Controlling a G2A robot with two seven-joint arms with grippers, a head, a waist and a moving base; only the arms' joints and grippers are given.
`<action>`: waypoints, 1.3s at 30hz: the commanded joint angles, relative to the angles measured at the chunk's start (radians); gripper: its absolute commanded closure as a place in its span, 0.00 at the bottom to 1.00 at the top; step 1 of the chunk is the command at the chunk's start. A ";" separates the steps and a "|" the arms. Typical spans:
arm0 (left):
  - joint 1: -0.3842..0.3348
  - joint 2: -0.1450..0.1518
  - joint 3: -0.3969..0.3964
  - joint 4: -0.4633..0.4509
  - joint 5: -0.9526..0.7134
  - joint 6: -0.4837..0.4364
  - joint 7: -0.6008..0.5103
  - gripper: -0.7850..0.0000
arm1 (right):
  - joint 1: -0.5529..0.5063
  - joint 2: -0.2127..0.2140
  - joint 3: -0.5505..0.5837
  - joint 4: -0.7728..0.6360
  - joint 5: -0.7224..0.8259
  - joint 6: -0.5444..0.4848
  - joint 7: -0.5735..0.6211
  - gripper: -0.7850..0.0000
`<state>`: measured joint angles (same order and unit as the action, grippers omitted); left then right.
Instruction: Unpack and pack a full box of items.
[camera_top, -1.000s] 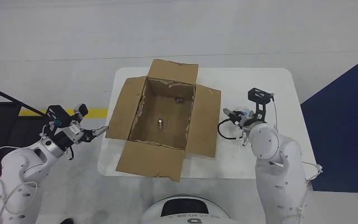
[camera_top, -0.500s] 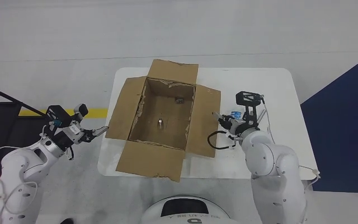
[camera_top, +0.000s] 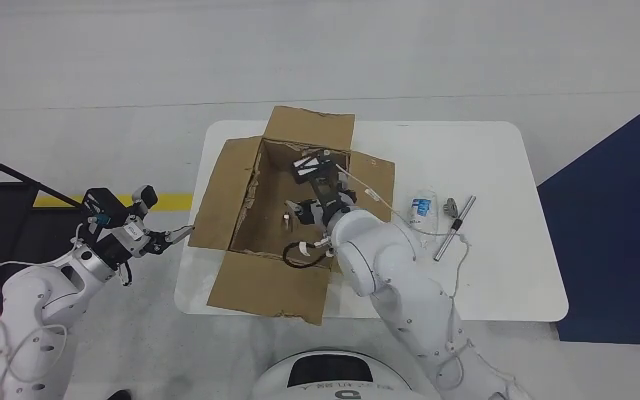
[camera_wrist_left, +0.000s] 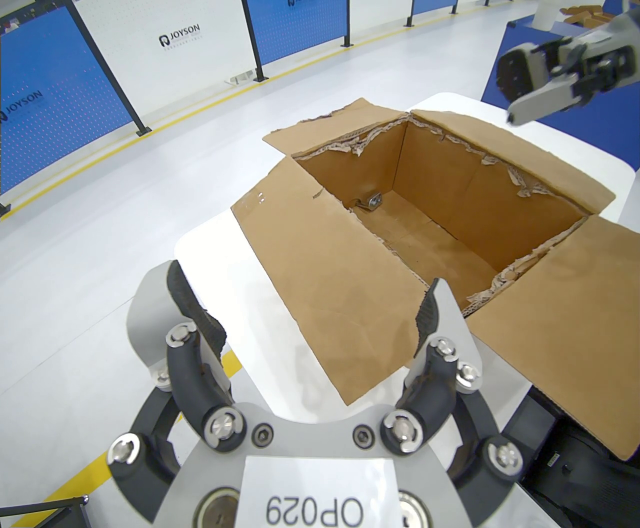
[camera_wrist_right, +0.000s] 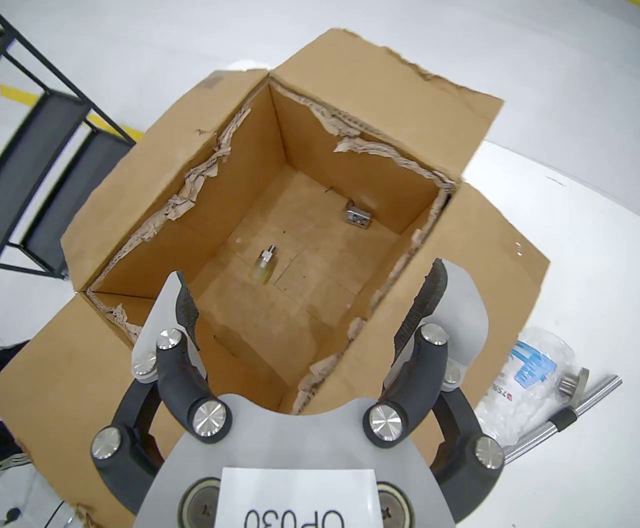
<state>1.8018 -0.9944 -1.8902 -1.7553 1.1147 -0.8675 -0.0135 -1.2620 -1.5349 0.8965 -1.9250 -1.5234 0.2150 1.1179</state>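
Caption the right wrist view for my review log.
Open right gripper above box; vial and metal block inside, bag and rod on table.

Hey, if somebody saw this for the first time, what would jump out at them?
The big cardboard box, flaps splayed open, fills the left half of the white table. The right claw hangs open over its mouth, above a small vial and a metal block on the box floor. A plastic bottle and a metal rod lie on the table beside the box.

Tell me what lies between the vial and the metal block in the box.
Nothing: only bare box floor lies between the vial and the metal block, seen in the right wrist view.
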 joint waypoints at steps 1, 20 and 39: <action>0.000 0.000 0.000 0.000 0.000 0.000 0.000 0.00 | -0.006 0.001 0.013 -0.004 0.000 -0.001 -0.001 0.00; 0.000 0.000 0.000 0.000 0.000 0.000 0.000 0.00 | 0.300 -0.107 -0.224 0.553 0.047 -0.040 0.088 0.00; 0.000 0.000 0.000 0.000 0.000 0.000 0.000 0.00 | 0.535 -0.261 -0.279 1.164 0.355 -0.081 -0.087 0.44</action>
<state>1.8018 -0.9944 -1.8902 -1.7553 1.1147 -0.8675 -0.0135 -0.7347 -1.7884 0.6206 -0.7870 -1.1787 0.1376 1.0349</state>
